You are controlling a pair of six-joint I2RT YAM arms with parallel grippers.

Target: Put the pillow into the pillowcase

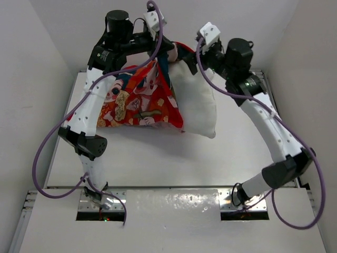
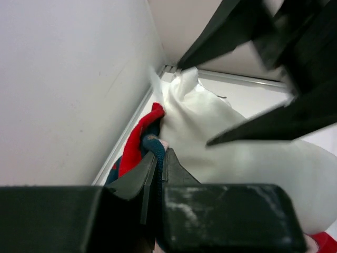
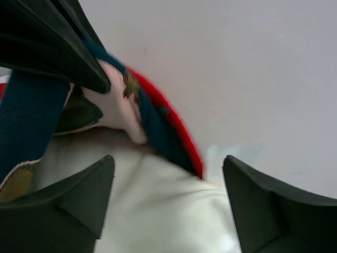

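The red-orange pillowcase (image 1: 138,100) with cartoon print hangs at the back of the table, lifted by its top edge. My left gripper (image 1: 166,54) is shut on that edge; the left wrist view shows dark blue and red cloth (image 2: 149,145) pinched between its jaws. The white pillow (image 1: 197,103) stands to the right of the case, partly tucked under its lifted edge. My right gripper (image 1: 194,59) is open just above the pillow's top; the right wrist view shows its fingers (image 3: 84,192) spread over the pillow (image 3: 158,211) beside the case's red and blue edge (image 3: 168,134).
White walls enclose the table at the back and both sides. The table's metal rim (image 2: 131,124) runs along the left wall. Purple cables (image 1: 45,147) loop off both arms. The arm bases (image 1: 100,203) sit at the near edge.
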